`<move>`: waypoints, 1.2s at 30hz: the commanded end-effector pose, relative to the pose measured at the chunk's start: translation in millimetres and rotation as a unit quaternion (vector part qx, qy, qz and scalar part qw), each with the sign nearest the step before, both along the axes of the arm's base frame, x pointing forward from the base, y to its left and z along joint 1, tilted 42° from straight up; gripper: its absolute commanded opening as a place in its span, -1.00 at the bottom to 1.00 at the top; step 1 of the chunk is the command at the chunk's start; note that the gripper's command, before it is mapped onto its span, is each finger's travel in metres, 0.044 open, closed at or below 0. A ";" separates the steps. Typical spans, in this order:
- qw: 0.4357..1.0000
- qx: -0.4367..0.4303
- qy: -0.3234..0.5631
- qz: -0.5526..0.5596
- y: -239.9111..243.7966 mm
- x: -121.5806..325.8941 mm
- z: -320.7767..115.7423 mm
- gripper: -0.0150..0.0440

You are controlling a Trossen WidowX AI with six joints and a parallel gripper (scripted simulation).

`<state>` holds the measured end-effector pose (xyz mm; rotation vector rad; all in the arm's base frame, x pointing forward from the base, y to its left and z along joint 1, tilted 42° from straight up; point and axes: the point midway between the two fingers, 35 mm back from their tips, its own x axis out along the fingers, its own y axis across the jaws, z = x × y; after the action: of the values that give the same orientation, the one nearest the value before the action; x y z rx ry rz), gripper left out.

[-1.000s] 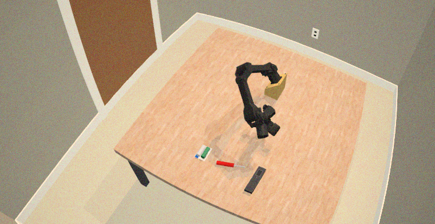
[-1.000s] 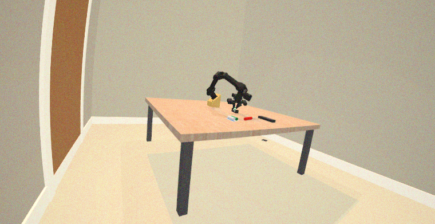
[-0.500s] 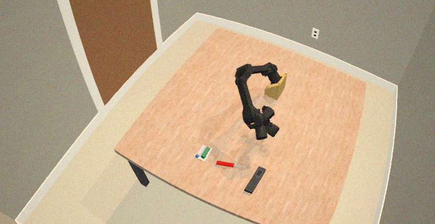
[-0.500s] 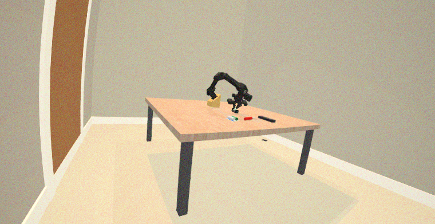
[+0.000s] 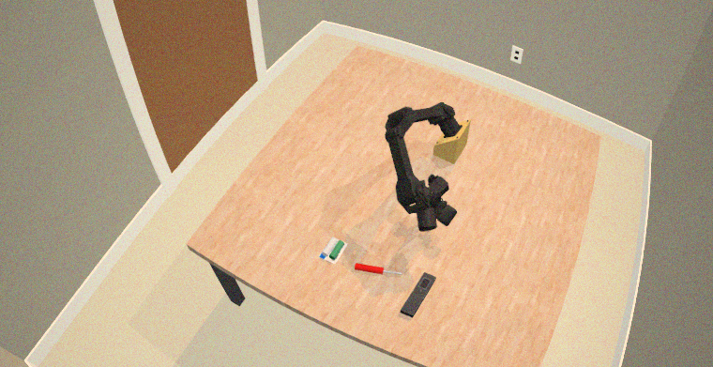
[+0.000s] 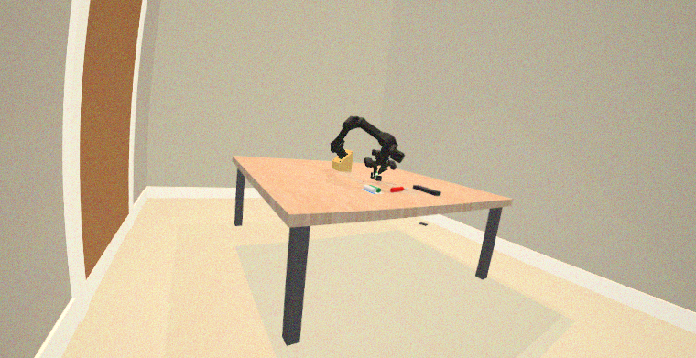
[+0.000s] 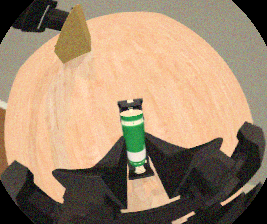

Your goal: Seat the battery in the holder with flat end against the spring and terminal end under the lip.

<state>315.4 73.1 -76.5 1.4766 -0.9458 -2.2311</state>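
Observation:
The battery (image 7: 133, 136), green with white bands, lies lengthwise over the small black holder (image 7: 130, 104) (image 6: 376, 178) in the wrist view. Holder ends show beyond both battery ends. Pale metal shows at the near end; whether it is spring or terminal is unclear. The far end shows a pale face, and the battery looks slightly tilted. My gripper (image 7: 133, 136) (image 6: 375, 174) is shut on the battery, one black finger on each side. Whether the battery touches the holder floor or sits under the lip cannot be told. In the top view the arm hides battery and holder.
A white tray (image 5: 328, 259) (image 6: 367, 190) holds a green cylinder (image 5: 336, 250) and a white one. Beside it lie a red-handled screwdriver (image 5: 369, 268) (image 6: 396, 189) and a black remote (image 5: 417, 295) (image 6: 426, 190). The yellow arm mount (image 5: 451, 147) (image 6: 342, 162) (image 7: 74, 41) stands behind.

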 end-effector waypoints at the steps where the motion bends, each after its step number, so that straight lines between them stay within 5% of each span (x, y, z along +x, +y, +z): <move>1: 1.000 0.000 -0.003 0.004 -0.4 6.1 -1.6 -0.24; 36: 0.998 -0.006 -0.041 0.041 -0.9 8.2 -7.3 -0.24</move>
<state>318.4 71.8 -82.3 1.5349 -0.9229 -2.1515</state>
